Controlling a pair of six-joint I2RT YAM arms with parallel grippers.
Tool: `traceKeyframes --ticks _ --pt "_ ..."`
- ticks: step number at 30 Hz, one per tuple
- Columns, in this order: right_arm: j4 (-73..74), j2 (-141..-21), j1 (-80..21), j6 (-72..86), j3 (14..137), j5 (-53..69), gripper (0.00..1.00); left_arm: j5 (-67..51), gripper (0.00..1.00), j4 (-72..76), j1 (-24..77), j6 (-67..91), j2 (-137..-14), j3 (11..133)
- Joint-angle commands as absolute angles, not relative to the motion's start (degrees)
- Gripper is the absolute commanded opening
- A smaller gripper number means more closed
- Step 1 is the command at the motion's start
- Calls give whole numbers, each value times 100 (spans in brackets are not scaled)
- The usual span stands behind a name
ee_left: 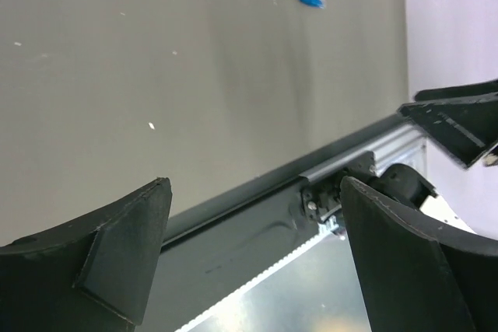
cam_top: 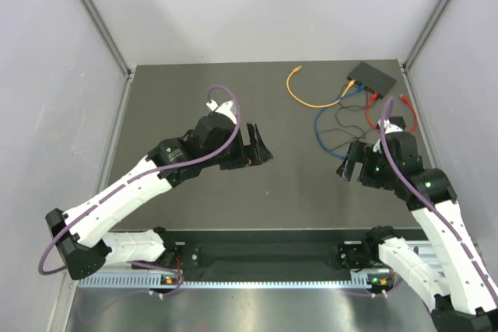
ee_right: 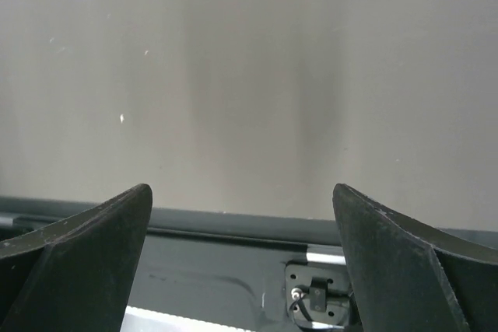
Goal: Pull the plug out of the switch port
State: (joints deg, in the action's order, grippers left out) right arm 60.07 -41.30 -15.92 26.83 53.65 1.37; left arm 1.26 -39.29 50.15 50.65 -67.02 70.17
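switch [cam_top: 372, 77]: far-right corner of table [cam_top: 233, 207] | cables [cam_top: 315, 105]: left-front of it | right claw [cam_top: 348, 162]: before cables | left claw [cam_top: 259, 148]: mid-table

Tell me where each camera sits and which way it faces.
Top external: above and behind the bases, looking down on the table, left end effector, right end effector and the far switch.
Left wrist: on the left wrist, facing the table's near rail between its own open fingers.
Right wrist: on the right wrist, facing the same rail between its open fingers.
Shared: both wrist views catch the loose blue plug.
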Motion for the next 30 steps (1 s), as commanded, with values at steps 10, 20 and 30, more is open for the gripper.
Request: traceKeyframes --ticks 10,20,30 --pt "4334 -6467 -1081 3093 7161 -1351 98 378 95 -4640 4940 4263 -6697 7497" --pt "3630 -9218 -642 3595 8577 -1837 75 -878 93 -4869 3667 3525 -6768 7629" --pt "3647 -11609 -615 3507 10545 -1862 61 -1310 89 -4728 3367 3086 -6881 7479"
